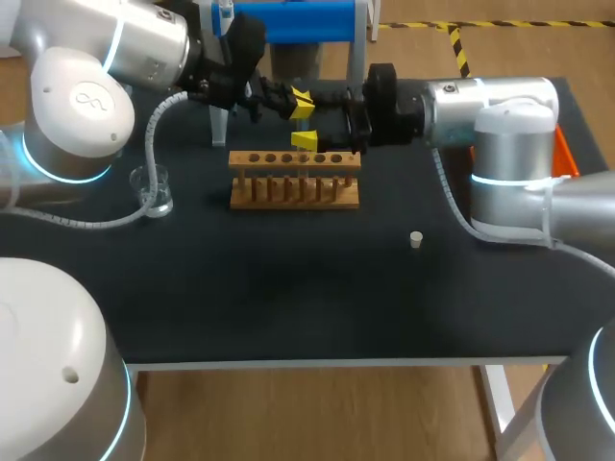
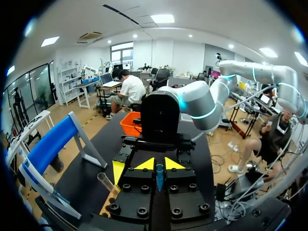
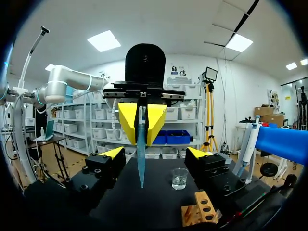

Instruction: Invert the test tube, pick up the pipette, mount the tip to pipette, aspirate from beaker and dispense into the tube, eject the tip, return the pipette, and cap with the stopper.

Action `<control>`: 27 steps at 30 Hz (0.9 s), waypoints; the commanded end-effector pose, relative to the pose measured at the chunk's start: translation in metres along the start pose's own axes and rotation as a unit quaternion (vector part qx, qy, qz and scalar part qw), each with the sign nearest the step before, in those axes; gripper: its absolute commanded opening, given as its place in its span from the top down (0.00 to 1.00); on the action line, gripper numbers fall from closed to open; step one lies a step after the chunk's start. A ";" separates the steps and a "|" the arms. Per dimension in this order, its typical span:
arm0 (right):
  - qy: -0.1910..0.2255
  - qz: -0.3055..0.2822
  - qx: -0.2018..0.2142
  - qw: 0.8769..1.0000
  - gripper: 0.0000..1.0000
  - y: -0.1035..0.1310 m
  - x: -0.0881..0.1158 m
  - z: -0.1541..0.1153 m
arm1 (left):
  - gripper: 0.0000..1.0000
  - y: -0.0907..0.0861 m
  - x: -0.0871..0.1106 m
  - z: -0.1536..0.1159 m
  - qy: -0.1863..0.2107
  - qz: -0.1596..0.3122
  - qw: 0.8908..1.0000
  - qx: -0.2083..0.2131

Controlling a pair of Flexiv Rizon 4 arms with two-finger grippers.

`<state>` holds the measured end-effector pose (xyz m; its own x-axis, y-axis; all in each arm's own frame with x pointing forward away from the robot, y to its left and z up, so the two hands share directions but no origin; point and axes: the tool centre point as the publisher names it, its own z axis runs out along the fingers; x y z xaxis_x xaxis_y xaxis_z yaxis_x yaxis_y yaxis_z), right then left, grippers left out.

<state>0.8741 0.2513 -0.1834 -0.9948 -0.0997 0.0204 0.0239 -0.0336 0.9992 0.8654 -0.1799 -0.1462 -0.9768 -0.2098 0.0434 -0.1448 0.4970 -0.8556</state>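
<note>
Closing the right gripper (image 3: 155, 153), its fingers wide apart, squarely around the blue tip (image 3: 140, 163) seems wise before the left gripper (image 2: 159, 166), clamped on it upper-centre above the rack (image 1: 295, 180), releases.

Black table (image 1: 288, 298), wooden floor (image 1: 317, 413) beneath, white walls (image 2: 187, 53), bright ceiling light panels (image 3: 104, 41)

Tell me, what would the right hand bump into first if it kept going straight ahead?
Most likely the blue tip. The left hand pinches it straight ahead of the right hand, whose fingers are open. The left hand itself sits just behind the tip. How near they are is hard to judge.
</note>
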 end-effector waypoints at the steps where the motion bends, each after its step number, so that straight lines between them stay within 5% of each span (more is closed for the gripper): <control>1: 0.008 -0.002 0.000 1.000 0.29 0.001 -0.001 -0.003 | 1.00 0.000 0.000 0.001 -0.001 0.000 1.000 0.000; 11: 0.025 -0.005 0.009 1.000 0.50 0.001 0.005 0.000 | 1.00 0.000 0.000 0.001 -0.001 0.000 1.000 0.000; 21: 0.033 -0.005 0.012 0.999 0.54 0.002 0.009 0.002 | 1.00 0.000 0.000 0.001 -0.001 0.000 1.000 0.000; 27: 0.034 -0.007 0.014 0.999 0.75 0.003 0.011 0.000 | 1.00 0.000 0.000 0.001 -0.001 0.000 1.000 0.000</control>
<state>0.8636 0.2529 -0.1812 -0.9865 -0.1635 0.0047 0.0066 -0.0110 0.9999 0.8654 -0.1799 -0.1462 -0.9768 -0.2098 0.0434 -0.1448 0.4970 -0.8556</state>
